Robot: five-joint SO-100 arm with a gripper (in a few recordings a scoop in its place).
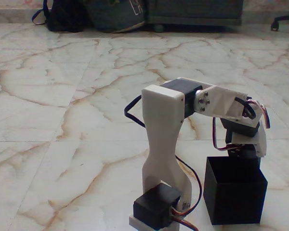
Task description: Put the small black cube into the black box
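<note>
The black box (234, 201) stands open-topped on the marble floor at the lower right of the fixed view. My white arm (162, 139) rises to the left of it and bends over to the right. The gripper (249, 152) hangs down right above the box's far rim. Its fingers merge into a dark shape at the rim, so I cannot tell how its jaws stand or whether anything is between them. The small black cube is hidden from this view.
A black servo block (156, 206) sits at the arm's base with red and black wires looping beside the box. Dark bags (94, 14) and a furniture base (195, 13) line the far edge of the floor. A chair wheel (283, 21) shows at the top right.
</note>
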